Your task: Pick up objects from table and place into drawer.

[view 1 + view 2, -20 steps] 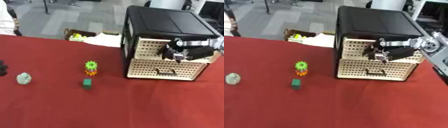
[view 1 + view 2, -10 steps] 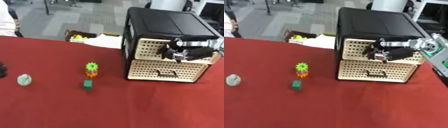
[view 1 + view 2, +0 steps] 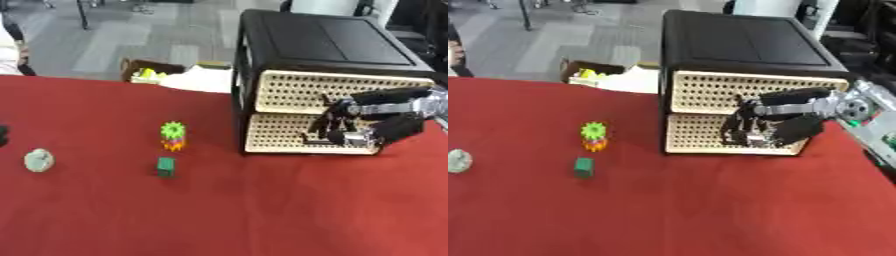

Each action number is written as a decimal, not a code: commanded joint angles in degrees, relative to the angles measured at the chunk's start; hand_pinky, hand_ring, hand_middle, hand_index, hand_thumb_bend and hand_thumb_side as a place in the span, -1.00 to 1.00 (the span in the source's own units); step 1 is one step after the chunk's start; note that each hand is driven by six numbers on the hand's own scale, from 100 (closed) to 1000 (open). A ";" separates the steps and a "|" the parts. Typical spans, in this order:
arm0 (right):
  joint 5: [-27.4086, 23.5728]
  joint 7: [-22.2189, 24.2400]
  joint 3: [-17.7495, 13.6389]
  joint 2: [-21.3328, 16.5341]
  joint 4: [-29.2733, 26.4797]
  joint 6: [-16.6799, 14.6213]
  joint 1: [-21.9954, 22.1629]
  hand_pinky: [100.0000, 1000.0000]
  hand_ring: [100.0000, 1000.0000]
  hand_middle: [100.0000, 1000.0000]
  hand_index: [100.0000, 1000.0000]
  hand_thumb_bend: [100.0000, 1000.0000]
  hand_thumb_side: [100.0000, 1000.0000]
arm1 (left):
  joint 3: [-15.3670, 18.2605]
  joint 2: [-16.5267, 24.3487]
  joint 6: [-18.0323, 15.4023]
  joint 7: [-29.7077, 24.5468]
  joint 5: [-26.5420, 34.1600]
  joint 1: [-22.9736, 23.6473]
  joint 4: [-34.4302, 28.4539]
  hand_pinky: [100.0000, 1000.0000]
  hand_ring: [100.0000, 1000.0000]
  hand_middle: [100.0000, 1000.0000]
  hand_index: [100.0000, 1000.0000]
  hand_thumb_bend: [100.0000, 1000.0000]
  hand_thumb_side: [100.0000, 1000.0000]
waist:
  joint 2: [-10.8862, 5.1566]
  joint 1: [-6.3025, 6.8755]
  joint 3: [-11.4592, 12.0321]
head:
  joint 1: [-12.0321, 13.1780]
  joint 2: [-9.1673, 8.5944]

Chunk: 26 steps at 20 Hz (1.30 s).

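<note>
A black cabinet [image 3: 324,40] with two beige perforated drawers stands at the table's back right. Both drawer fronts look flush. My right hand [image 3: 354,127] reaches in from the right and sits against the lower drawer [image 3: 271,132]. Its fingers curl down over the spot where the handle is, which hides most of the handle. On the red cloth to the left lie a green gear on an orange base [image 3: 173,135], a small green block [image 3: 165,166] and a pale grey-green lump [image 3: 38,160]. Only the tip of my left hand shows.
The dark tip of my left hand pokes in at the left edge. Beyond the table's far edge, a cardboard box [image 3: 149,72] with yellow items stands on the floor. Red cloth [image 3: 227,215] spreads across the front.
My right hand has dropped from the seam between the two drawers to the lower drawer's handle. The objects on the cloth have not moved.
</note>
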 commanded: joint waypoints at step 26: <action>-35.87 -24.93 -16.78 2.17 -21.20 -1.49 13.42 0.10 0.25 0.27 0.68 -1.00 1.00 | 1.65 1.09 -2.63 3.50 1.29 0.92 -0.74 0.41 0.33 0.22 0.56 -1.00 1.00 | -6.99 4.66 -3.54 | 4.45 5.14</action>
